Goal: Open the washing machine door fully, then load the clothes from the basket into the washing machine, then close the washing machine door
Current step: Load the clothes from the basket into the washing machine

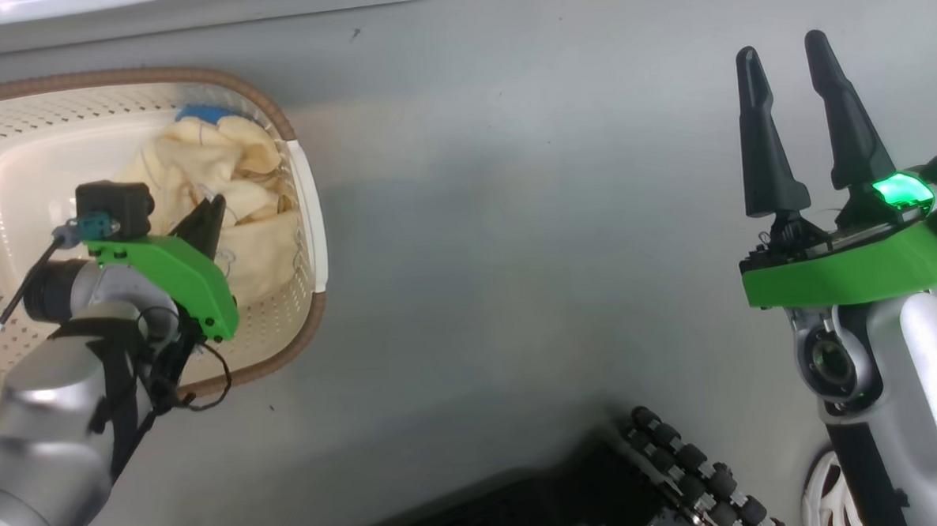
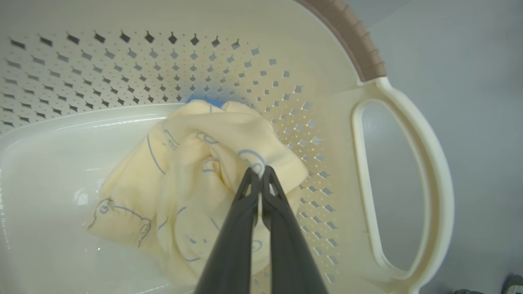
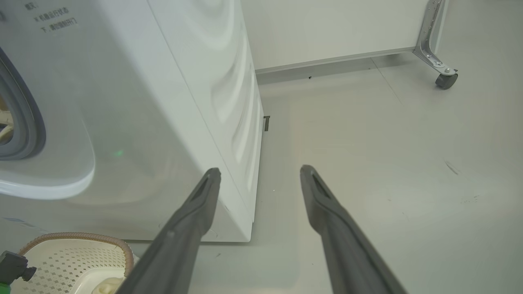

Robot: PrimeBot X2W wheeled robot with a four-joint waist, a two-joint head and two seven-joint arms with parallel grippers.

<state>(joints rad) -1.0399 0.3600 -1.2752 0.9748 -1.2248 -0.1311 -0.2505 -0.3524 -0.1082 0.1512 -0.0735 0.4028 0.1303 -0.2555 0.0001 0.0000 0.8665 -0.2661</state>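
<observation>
My left gripper (image 2: 258, 173) is down inside the basket (image 2: 122, 69), its two dark fingers pressed tip to tip on a raised fold of the clothes (image 2: 192, 163). I take that as a pinch on the fabric, though I cannot see how much cloth is caught between the tips. The pale yellow heap lies at the basket's handle end, crowded against the perforated wall just beside the white handle (image 2: 433, 163). Its blue patch is tucked up to the far wall, and its long axis runs from there back toward the near wall. My fingers come in from the open middle of the basket and meet the heap on its crest, so most of the cloth hangs below and to either side of the pinch. My right gripper (image 3: 260, 169) hovers well apart over the bare floor (image 3: 367, 143), fingers spread and holding nothing, so the left arm is plainly the nearer one and this load is its job. The washing machine (image 3: 184, 102) stands just beyond the basket's far rim, and its grey gasket (image 3: 20, 118) looks uncovered. As I judge it, the next move is up clear of the rim first, then across that far edge toward the drum.
</observation>
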